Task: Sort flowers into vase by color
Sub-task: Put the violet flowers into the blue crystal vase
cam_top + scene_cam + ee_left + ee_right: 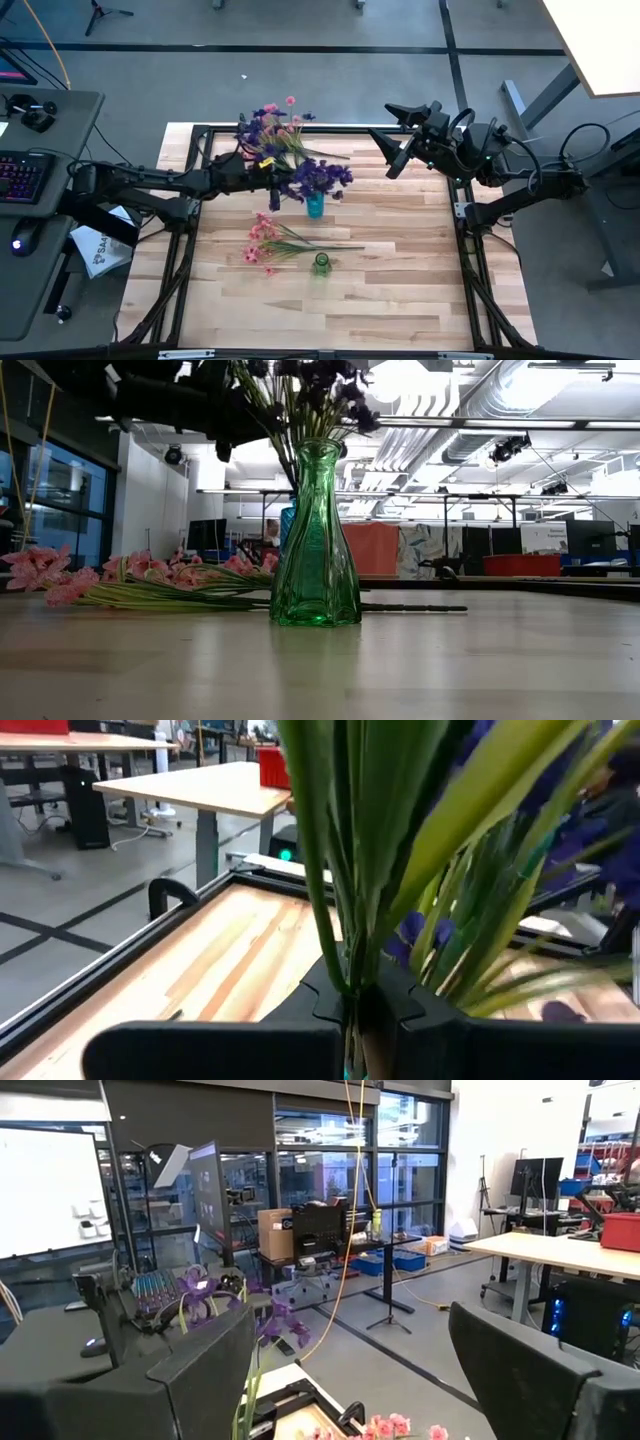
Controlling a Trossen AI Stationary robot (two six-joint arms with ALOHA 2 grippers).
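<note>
While the left arm reaches across the worktop (400, 300) from its left side, the left pincer (272, 178) is clenched on the green stems of a purple sprig (318, 178), just beside a small blue vase (315, 206) whose mouth lies under the purple blossoms. In the left wrist view the stems (345, 880) pass down between the two dark fingers (400, 1005). Pink sprigs (270, 125) lie in a loose heap behind the left pincer, toward the far edge. Nearer the front, a bundle of pink flowers (265, 243) lies flat with its stems pointing right, just beside an upright green vase (321, 263); whether the stems touch it cannot be told. At the far right corner the right pincer (392, 143) hovers released, holding nothing, well apart from both vases
</note>
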